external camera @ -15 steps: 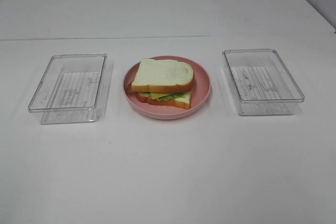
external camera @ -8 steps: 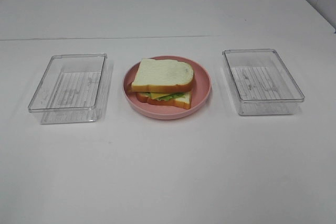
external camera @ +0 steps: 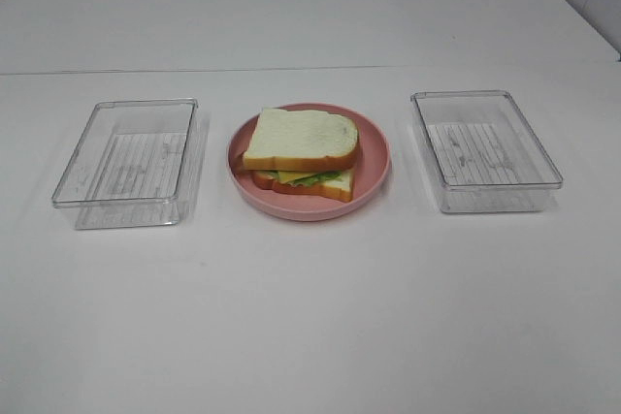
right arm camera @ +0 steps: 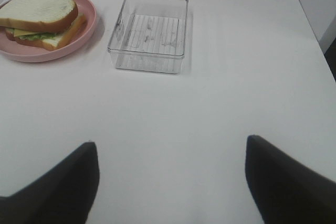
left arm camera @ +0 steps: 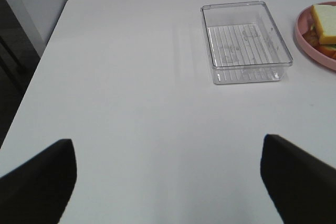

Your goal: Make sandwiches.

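One stacked sandwich (external camera: 302,153) lies on a round pink plate (external camera: 374,176) at the table's middle: white bread on top and bottom, green lettuce and yellow cheese showing at the edge. It also shows in the right wrist view as the sandwich (right arm camera: 42,17) and, partly cut off, in the left wrist view as the sandwich (left arm camera: 325,24). My left gripper (left arm camera: 168,182) stands open over bare table, well short of the left tray. My right gripper (right arm camera: 170,179) is open too, nothing between its fingers. Neither arm shows in the high view.
A clear plastic tray (external camera: 128,162) sits left of the plate and another clear tray (external camera: 483,149) to its right; both hold nothing. The table's left edge (left arm camera: 39,66) drops off beside the left gripper. A seam crosses the table behind the plate.
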Robot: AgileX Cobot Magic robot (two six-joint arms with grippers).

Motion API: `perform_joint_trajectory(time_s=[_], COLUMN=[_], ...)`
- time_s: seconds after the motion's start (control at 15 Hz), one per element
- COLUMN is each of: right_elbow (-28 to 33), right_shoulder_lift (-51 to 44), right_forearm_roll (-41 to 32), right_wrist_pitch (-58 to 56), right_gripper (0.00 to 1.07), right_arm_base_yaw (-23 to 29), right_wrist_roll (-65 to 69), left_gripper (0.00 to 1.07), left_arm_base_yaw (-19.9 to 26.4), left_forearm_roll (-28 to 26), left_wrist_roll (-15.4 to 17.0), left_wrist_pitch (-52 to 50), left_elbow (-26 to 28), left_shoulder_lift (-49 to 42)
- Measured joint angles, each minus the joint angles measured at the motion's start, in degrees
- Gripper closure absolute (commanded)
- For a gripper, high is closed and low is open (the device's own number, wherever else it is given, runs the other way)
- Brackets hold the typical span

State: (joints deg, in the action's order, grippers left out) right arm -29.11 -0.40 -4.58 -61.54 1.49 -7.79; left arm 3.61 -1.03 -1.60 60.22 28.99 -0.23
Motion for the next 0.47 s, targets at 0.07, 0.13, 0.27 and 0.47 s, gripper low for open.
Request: perform_joint_trajectory(time_s=[0.07, 0.13, 0.27, 0.47], right_elbow=[0.0, 0.0, 0.0, 0.0], right_shoulder_lift=[0.0, 0.0, 0.0, 0.0], right_forearm_roll=[0.0, 0.0, 0.0, 0.0], right_wrist_pitch=[0.0, 0.0, 0.0, 0.0], right_gripper=[0.34, 0.34, 0.34, 0.34], right_arm_base_yaw=[0.0, 0.0, 0.0, 0.0], right_wrist_roll=[0.0, 0.0, 0.0, 0.0], left_gripper=[0.17, 0.17, 0.17, 0.17], left_arm_base_yaw=[-0.23, -0.23, -0.23, -0.23], left_forearm_roll=[0.0, 0.0, 0.0, 0.0], left_wrist_roll=[0.0, 0.0, 0.0, 0.0], left_wrist_pitch=[0.0, 0.0, 0.0, 0.0], left_elbow=[0.0, 0.0, 0.0, 0.0], left_shoulder_lift=[0.0, 0.0, 0.0, 0.0])
